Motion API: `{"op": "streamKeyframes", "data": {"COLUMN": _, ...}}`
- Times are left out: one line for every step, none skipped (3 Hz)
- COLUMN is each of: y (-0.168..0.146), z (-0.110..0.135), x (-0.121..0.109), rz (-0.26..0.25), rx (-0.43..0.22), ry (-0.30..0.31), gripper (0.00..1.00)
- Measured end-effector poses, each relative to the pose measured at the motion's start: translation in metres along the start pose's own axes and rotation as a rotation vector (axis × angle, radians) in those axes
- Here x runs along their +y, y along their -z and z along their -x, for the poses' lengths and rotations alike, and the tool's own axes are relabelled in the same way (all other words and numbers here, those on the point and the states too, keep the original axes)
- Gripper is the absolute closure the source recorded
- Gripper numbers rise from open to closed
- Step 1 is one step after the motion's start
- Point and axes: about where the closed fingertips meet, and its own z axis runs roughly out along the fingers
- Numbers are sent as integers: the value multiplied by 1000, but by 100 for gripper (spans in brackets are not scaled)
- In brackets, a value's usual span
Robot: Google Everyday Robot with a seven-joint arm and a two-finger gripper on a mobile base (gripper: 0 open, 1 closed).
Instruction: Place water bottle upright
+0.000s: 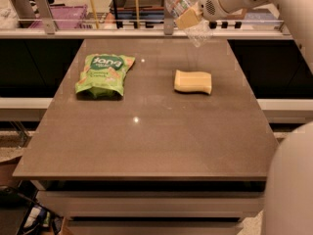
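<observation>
The water bottle (184,13) is a clear ribbed plastic bottle, held tilted in the air above the far right part of the table, its top end pointing up-left and its bottom end down-right. My gripper (190,17) is at the top of the view, shut on the bottle's middle, with a tan finger pad across it. The white arm reaches in from the upper right. The bottle is well above the table top (156,131).
A yellow sponge (193,81) lies right of the table's centre. A green snack bag (103,73) lies at the left. A rail with shelves and bins (98,13) runs behind the far edge. My white body (291,190) fills the lower right corner.
</observation>
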Motion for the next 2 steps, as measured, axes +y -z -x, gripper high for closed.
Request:
{"op": "streamKeyframes", "data": {"y": 13, "z": 5, "x": 10, "rz": -27, "rx": -87, "ry": 6, "gripper": 100}}
{"op": "streamKeyframes", "data": {"y": 19, "z": 16, "x": 16, "rz": -37, "rx": -208, "ry": 34, "gripper": 100}}
